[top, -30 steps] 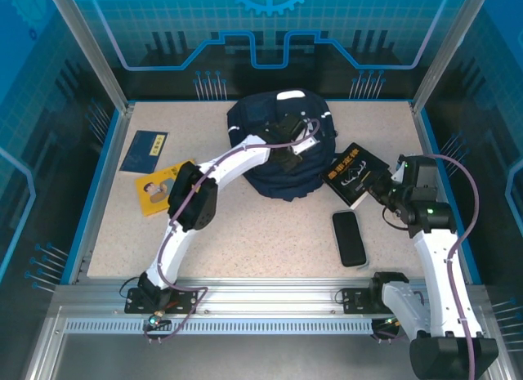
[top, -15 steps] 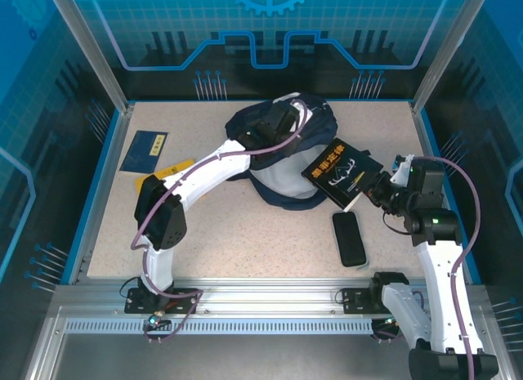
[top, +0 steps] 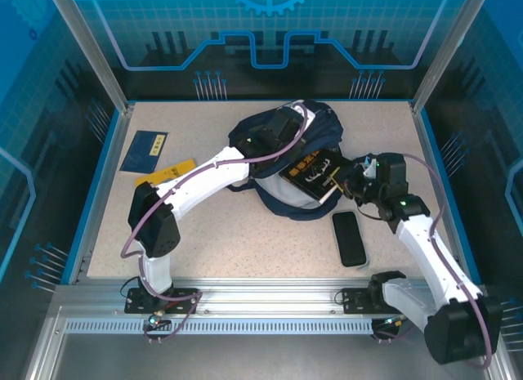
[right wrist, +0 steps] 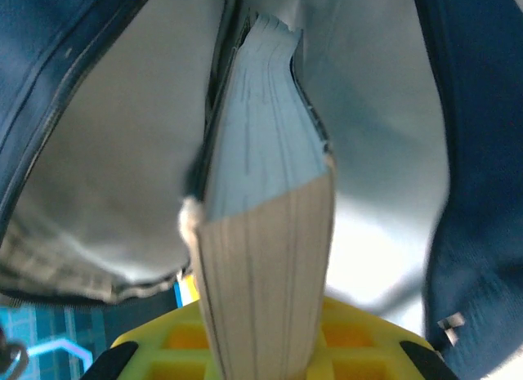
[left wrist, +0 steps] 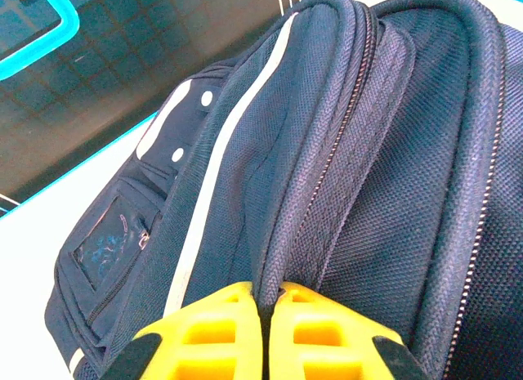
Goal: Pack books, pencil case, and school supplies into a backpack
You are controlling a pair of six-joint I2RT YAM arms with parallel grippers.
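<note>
At bag mouth: L claw (left wrist: 265, 302) pressed together on a fold of the backpack (left wrist: 392, 192) right by the zip, holding that lip up.
R claw (right wrist: 265, 335): pinching the black book (right wrist: 265, 233) by its near edge. Rest of the bk sticks out fwd, unsupported.
Bk position: front part is inside the opening w/ pale lining on both sides. From above, most of the cover shows, lying across the bag's lower rim.
Other items: navy book (top: 145, 151) and yellow book (top: 167, 172) lie on the table, far left, well apart from the bag. Yellow one is partly under my L arm. Dark oblong case (top: 350, 239) sits just beside my R forearm, prob the pencil case.
Risk 1: far page edges look slightly splayed. If they catch lining or zip teeth, bk could twist in my pinch or jam.
Risk 2: L hold is only a thin fabric fold. If it slips, the mouth drops onto the bk and blocks it.
Risk 3: bag is soft and nothing pins it. A hard push may shove the whole bag away instead of feeding the bk in.
Risk 4: letting go too soon leaves the bk half out on the rim, and it may slide back to the table.
Risk 5: both wrists are close together over the bag, so a wide swing could bump them.
Risk 6: pulling R arm back low could sweep the case.
</note>
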